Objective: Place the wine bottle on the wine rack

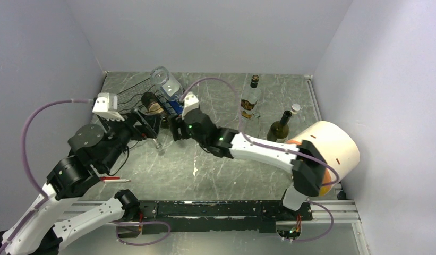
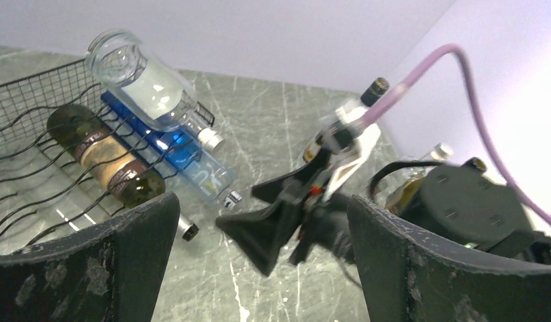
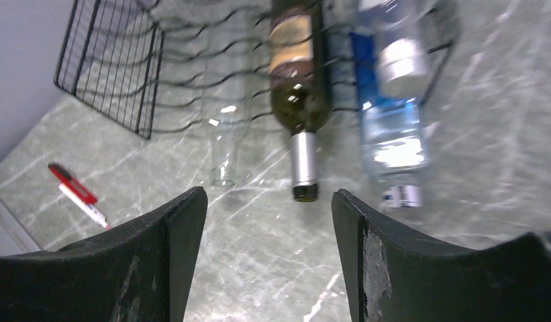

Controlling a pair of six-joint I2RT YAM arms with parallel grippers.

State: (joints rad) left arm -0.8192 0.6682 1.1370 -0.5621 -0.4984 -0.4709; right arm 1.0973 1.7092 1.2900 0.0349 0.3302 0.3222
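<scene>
Near the left edge a red pen (image 1: pixel 113 180) lay on the table. Further in, the left gripper (image 2: pixel 262 208) hung spread and empty, and the right gripper (image 3: pixel 269 201) gaped wide too, holding nothing, squared up to the capped neck of the wine bottle (image 3: pixel 298 74). That bottle lay cradled in the wine rack (image 3: pixel 105 60) at the far-left corner, beside a blue bottle (image 3: pixel 386 127). The best play looked like backing straight off along the neck line, no sideways drift, so nothing rolled.

- Back wall (image 1: pixel 205 32), left wall (image 1: pixel 35 64) and right wall (image 1: pixel 385 69), plain pale lilac, are enclosing the workspace on three sides.
- Table (image 1: pixel 247 180), grey-green with white marble veining, is reflecting soft, even light.
- Metal rail (image 1: pixel 340 215) is running along the near edge.
</scene>
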